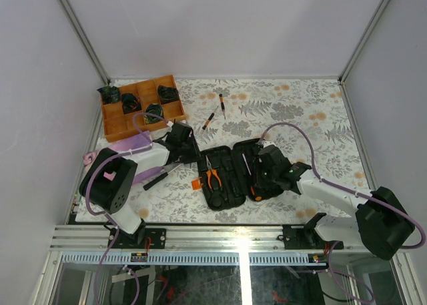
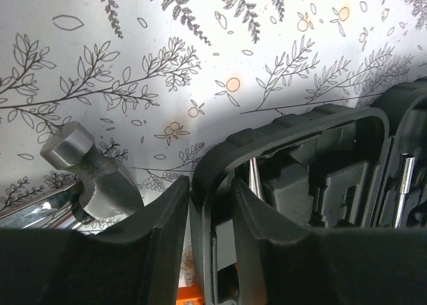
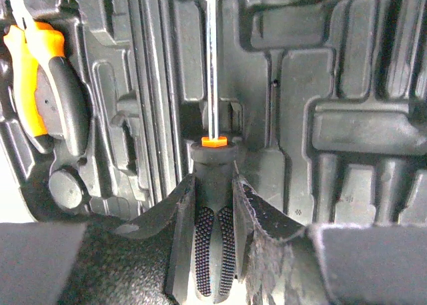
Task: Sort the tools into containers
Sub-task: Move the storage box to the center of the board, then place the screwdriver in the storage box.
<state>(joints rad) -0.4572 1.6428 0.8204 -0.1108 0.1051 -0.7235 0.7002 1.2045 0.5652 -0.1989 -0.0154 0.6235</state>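
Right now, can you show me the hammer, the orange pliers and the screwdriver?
hammer (image 2: 93, 177), left wrist view, on its steel head.
pliers (image 3: 33, 78), right wrist view, on an orange handle.
screwdriver (image 3: 213, 168), right wrist view, on the black handle below the orange collar.

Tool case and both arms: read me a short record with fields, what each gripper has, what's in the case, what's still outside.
left gripper: straddles the case rim, grip unclear
right gripper: shut on screwdriver handle, over the case
in case: pliers
on table: hammer beside the case, two small drivers beyond it
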